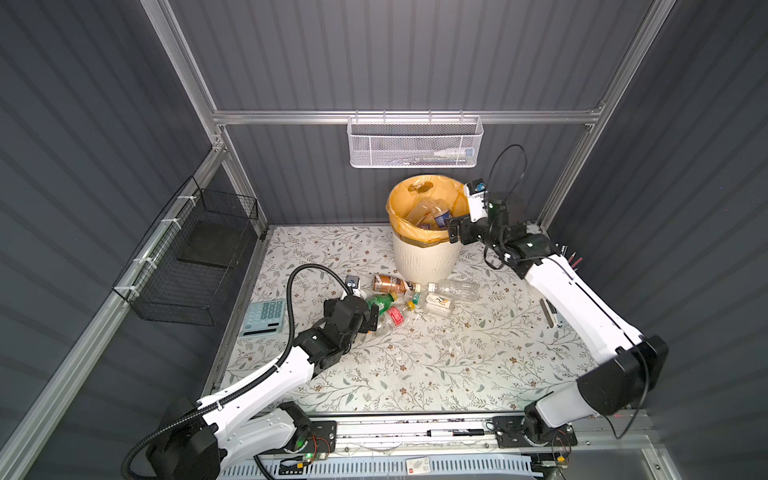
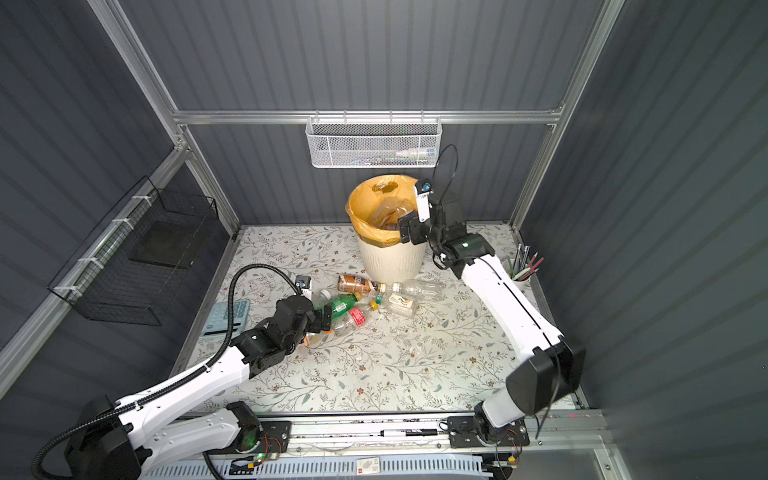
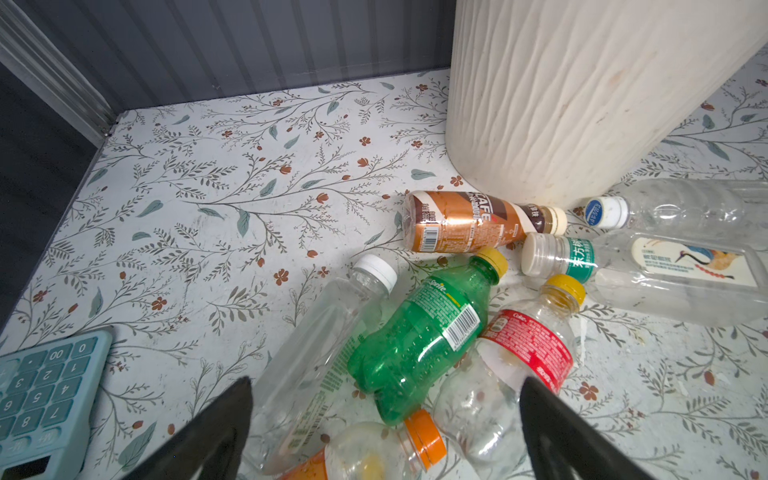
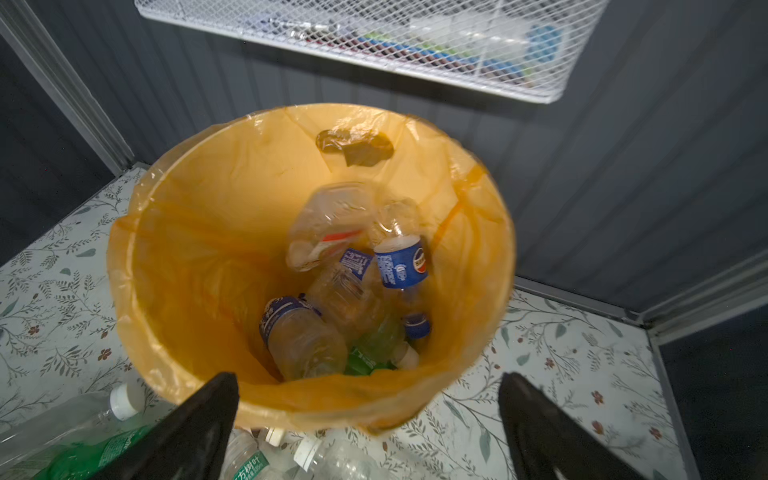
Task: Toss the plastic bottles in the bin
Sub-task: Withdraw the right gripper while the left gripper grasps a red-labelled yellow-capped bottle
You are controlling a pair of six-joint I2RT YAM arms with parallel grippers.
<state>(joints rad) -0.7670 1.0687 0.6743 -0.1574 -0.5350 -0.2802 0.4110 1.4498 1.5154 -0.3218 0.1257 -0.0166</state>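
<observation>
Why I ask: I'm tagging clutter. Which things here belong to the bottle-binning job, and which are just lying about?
Job:
bin
green Sprite bottle
red-label Coke bottle
brown coffee bottle
bird-label clear bottle
orange-capped bottle
blue-label bottle, already inside the bin

Lying about:
blue calculator
white mesh basket
black wire basket
pen cup

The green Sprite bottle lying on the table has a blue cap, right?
Not quite. The green Sprite bottle does lie on the table, but its cap is yellow, not blue. The left wrist view shows it clearly.
</observation>
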